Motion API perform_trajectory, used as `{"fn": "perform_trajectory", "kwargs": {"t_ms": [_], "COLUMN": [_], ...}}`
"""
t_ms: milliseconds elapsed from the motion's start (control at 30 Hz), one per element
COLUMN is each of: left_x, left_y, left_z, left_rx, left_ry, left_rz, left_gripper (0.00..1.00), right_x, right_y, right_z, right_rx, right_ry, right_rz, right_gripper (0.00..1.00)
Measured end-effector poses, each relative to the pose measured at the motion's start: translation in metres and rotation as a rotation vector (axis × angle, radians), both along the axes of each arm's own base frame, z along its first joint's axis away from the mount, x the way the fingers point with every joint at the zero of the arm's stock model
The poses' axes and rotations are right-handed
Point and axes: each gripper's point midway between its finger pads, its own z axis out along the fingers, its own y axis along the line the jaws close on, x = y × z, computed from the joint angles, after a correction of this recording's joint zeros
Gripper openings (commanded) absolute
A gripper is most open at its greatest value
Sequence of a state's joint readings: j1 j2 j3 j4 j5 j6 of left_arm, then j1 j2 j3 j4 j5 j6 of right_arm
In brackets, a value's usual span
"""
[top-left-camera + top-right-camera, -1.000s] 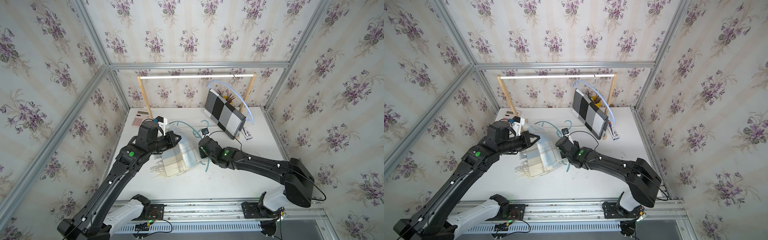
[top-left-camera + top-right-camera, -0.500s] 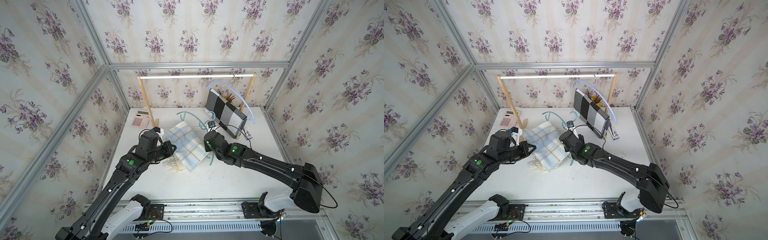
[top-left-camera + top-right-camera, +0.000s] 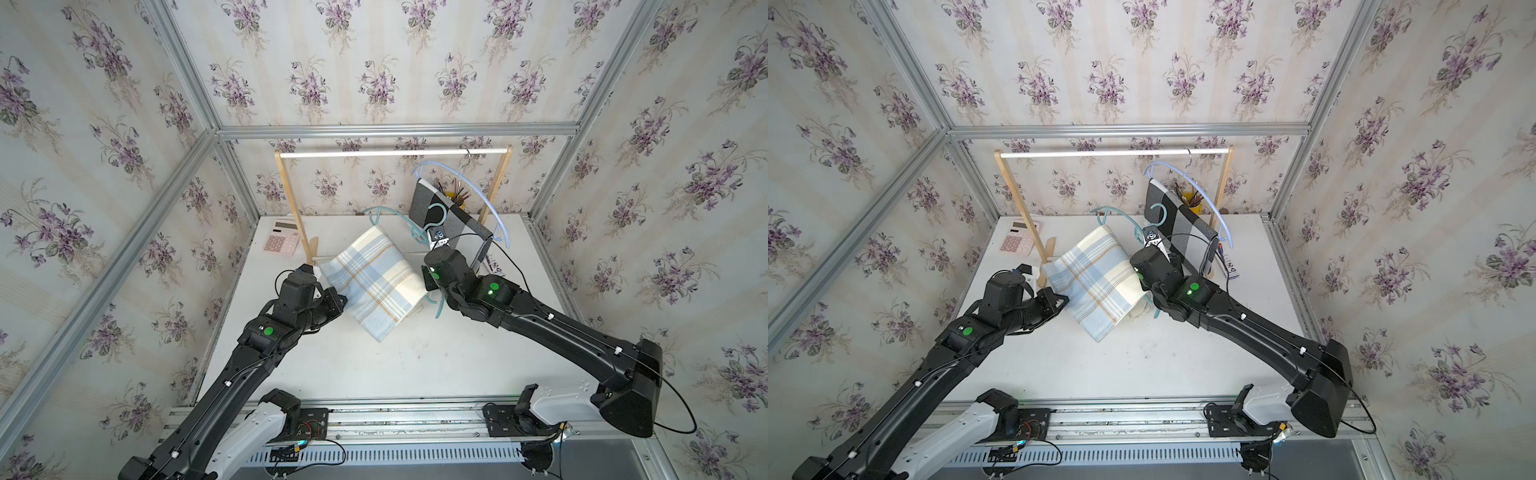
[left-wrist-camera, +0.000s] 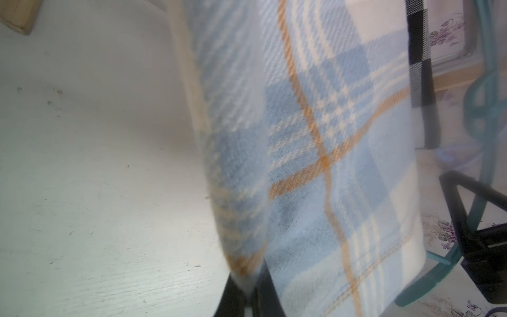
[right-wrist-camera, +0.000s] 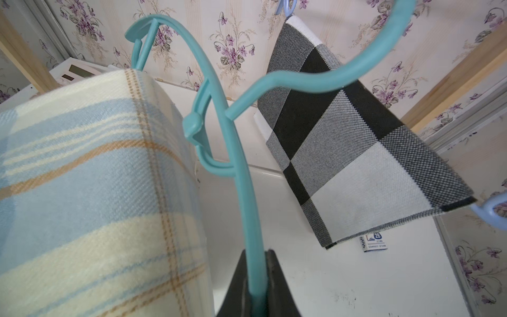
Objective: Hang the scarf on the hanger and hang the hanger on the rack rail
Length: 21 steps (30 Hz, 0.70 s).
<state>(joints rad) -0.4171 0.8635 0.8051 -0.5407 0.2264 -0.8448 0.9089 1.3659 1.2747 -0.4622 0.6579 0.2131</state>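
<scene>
Above the table (image 3: 374,365), scarf (image 3: 374,282) had lifted clear, seemingly draped over hanger (image 5: 241,175): hanging nearly done. Left gripper (image 4: 248,299) pinched its edge; right gripper (image 5: 256,288) clamped the hanger.

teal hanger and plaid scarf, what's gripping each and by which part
Right claw is shut on the teal hanger, on its curved shoulder arm. Left claw pinches the plaid scarf at its side edge.

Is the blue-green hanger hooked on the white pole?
No, the teal hanger is pinched in the right gripper, and its hook is free in the air, away from the white pole.
</scene>
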Motion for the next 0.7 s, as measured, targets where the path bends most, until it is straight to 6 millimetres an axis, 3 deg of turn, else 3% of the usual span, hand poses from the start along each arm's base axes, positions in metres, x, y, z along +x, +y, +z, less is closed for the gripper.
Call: {"fn": "perform_trajectory", "kwargs": {"t_ms": [367,700], "left_x": [0.01,0.022], "left_y": [0.003,-0.012], "left_z": [-0.028,-0.043], "left_rx": [-0.007,-0.065], "left_ry": [0.041,0.065], "left_rz": [0.029,0.002], "left_gripper": [0.0,0.0], "right_x": [-0.005,-0.013], "right_y": [-0.009,-0.022], "right_z": [0.02,0.043], "right_rx": [-0.046,-0.031], "right_ry": [-0.015,-0.038], "right_rz": [0.017,0.016], "right_gripper": [0.0,0.0]}}
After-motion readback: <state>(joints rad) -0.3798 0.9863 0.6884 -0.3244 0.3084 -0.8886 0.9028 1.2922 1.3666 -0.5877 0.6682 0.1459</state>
